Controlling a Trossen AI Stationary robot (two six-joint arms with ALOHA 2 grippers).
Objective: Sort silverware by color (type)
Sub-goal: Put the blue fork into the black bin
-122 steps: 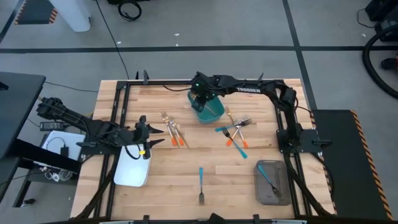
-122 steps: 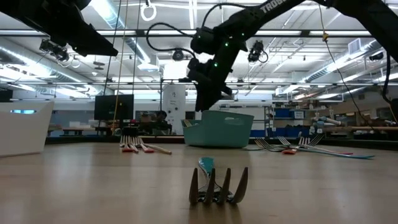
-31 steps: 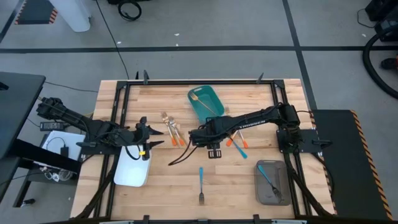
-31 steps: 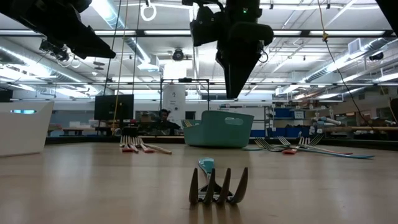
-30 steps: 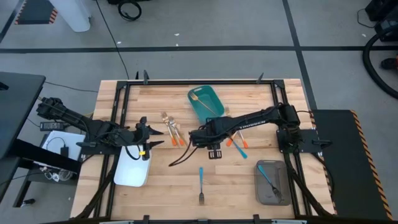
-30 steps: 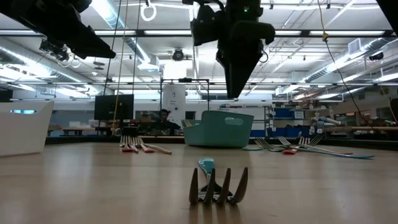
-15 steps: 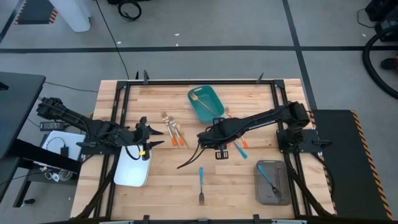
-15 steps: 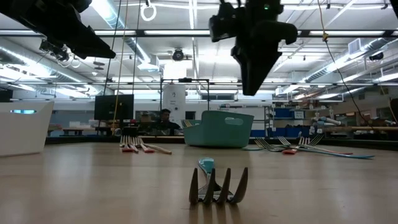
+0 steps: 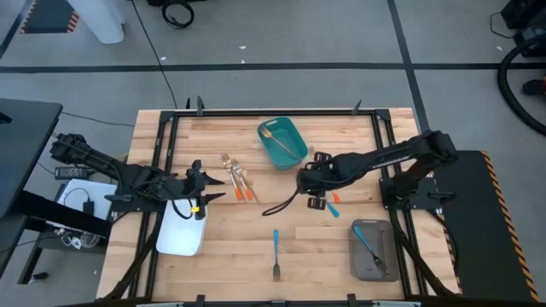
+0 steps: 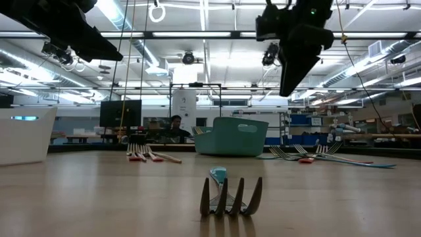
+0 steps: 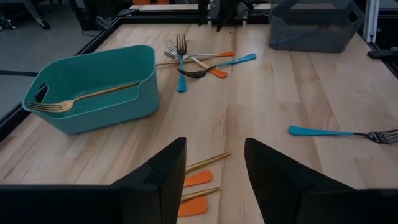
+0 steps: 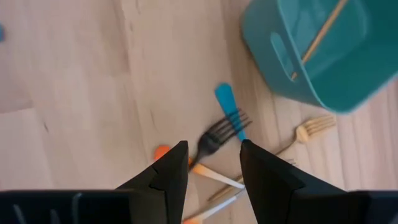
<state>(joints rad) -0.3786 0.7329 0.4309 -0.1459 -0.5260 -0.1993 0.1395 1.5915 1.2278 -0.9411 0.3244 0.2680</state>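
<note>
- The right gripper hangs above the tangled pile of forks just beside the teal bin. Its jaws are spread apart with nothing between them, so it looks set to come down on one piece of that pile.
- In the right wrist view a dark fork with a blue handle lies crossed over orange-handled pieces, with a gold fork beside them near the bin wall. The overlap means a clean pick of a single piece will take care.
- One gold fork already leans inside the teal bin, and a blue-handled utensil lies in the grey tray. So those colours seem to have their places.
- The white tray holds nothing that I can see; I judge it is meant for the orange handles.
- The left gripper waits over the far edge of the white tray, its jaws released and empty, near a second cluster of orange-handled and gold pieces.
- A lone blue-handled fork rests on the bench, well apart from both piles.
- From above, the right arm covers part of the pile, so its count is unclear. The low view shows that pile as thin tines and coloured handles beside the teal bin.
</note>
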